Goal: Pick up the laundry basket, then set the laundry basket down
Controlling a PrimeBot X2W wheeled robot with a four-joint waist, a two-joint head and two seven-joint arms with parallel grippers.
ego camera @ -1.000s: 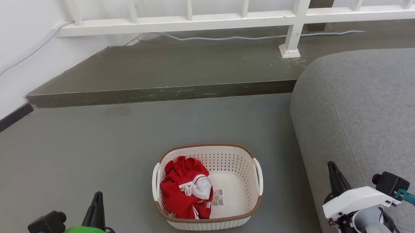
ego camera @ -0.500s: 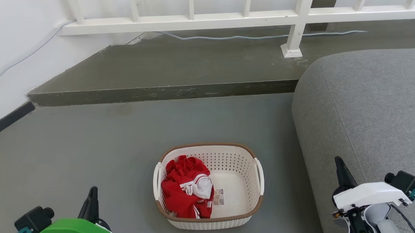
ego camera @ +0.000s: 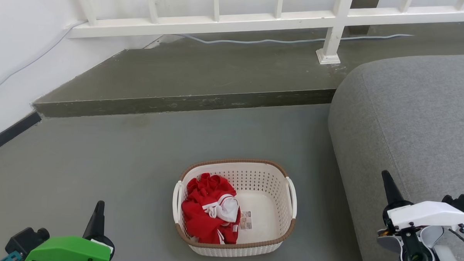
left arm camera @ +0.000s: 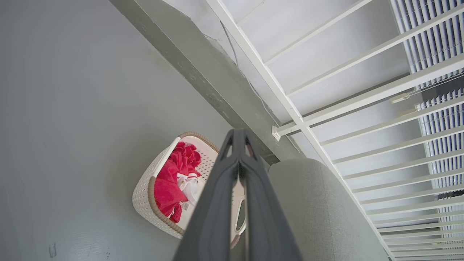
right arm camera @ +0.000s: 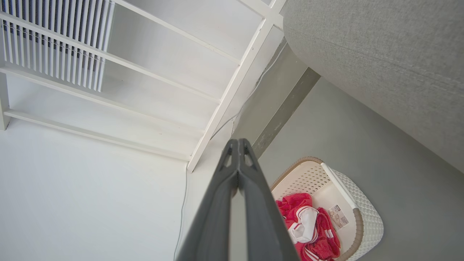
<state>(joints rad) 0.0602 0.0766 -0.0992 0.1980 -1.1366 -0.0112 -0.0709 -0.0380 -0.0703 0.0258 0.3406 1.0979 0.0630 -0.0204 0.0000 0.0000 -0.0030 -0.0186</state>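
Laundry basket [ego camera: 259,183] stands upright, mouth up, handles [ego camera: 175,201] left and right.

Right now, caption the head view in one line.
Laundry basket with red clothes on the grey floor beside a sofa; left gripper and right gripper shut.

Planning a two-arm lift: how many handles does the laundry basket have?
2. One white handle is on the left side of the laundry basket; the other handle is on its right side, toward the grey sofa. None looks hidden.
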